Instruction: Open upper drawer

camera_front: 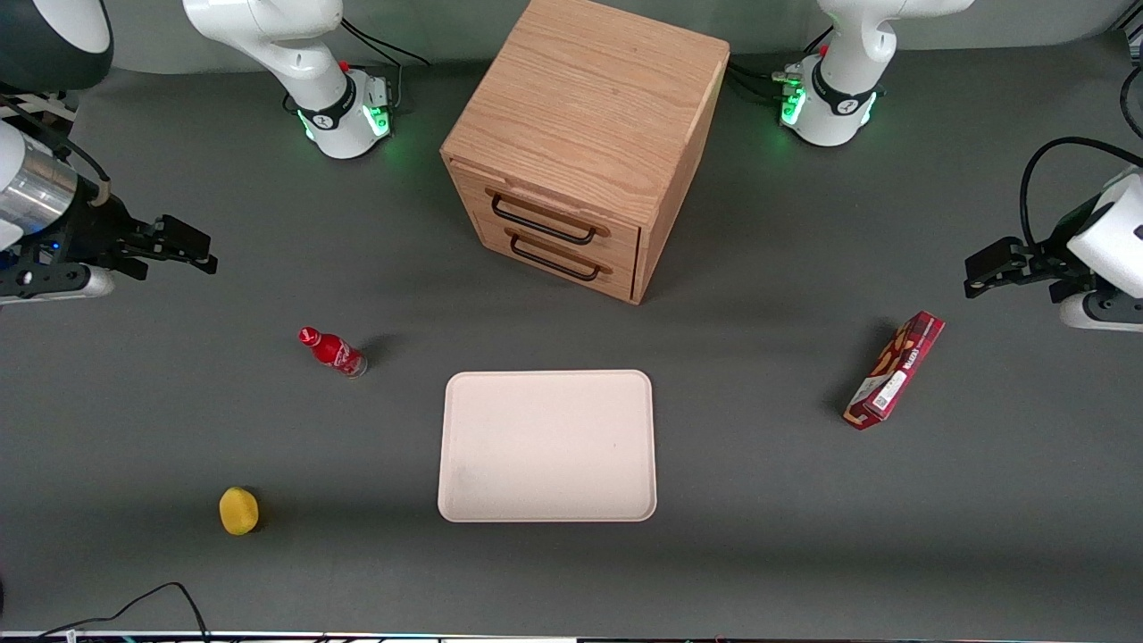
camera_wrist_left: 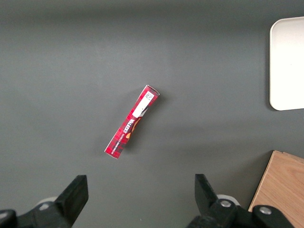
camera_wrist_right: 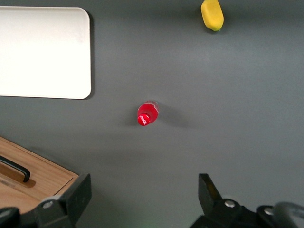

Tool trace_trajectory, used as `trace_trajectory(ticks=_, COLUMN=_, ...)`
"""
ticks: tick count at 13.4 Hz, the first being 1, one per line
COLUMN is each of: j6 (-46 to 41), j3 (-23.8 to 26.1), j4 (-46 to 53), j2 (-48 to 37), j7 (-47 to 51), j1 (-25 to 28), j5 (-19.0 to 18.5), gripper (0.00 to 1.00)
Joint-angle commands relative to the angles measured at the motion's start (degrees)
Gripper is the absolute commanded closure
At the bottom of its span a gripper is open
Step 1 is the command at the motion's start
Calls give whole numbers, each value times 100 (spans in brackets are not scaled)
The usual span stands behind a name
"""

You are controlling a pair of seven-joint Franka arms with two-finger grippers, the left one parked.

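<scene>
Upper drawer shut, flush in the wooden cabinet, directly above the lower drawer; both black handles face the front camera at an angle. Gripper hangs above the table toward the working arm's end, well apart from the cabinet, jaws spread wide, nothing between them. Red bottle stands upright below the wrist. Cream tray lies nearer the front camera than the cabinet. Yellow lemon nearer still. Red box toward the parked arm's end.
</scene>
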Motion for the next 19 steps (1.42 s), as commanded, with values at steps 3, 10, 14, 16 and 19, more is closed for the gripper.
trace_trajectory(ticks=3, j6=-376, j3=91, j4=293, j2=10, j7=-614, j1=110, j5=189, gripper=0)
trace_trajectory(ticks=10, j6=-411, j3=1082, j4=654, j2=449, j7=-570, j1=119, j5=269, gripper=0)
trace_trajectory(ticks=14, j6=-411, j3=1585, j4=724, j2=862, j7=-1428, j1=128, j5=269, gripper=0)
trace_trajectory(ticks=16, j6=-341, j3=1813, j4=733, j2=1063, j7=-1563, j1=338, j5=260, gripper=0)
trace_trajectory(ticks=19, j6=-157, j3=1937, j4=812, j2=1371, j7=-1668, j1=681, j5=251, gripper=0)
